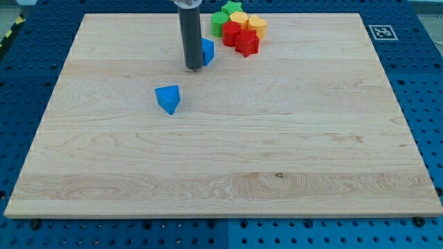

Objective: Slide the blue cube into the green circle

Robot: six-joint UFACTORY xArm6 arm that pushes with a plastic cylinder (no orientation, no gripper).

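My tip [194, 68] is at the view's top, left of centre. It stands right against the left side of a blue cube [207, 50], which the rod partly hides. The green circle [219, 23] lies up and to the right of the cube, at the left end of a cluster by the board's top edge. A blue triangular block [168, 99] lies alone below and to the left of my tip.
The cluster at the view's top holds a green star [234, 8], a yellow block [240, 19], a yellow heart [257, 26], a red block [231, 33] and a red star [247, 43]. The wooden board [221, 173] lies on a blue pegboard table.
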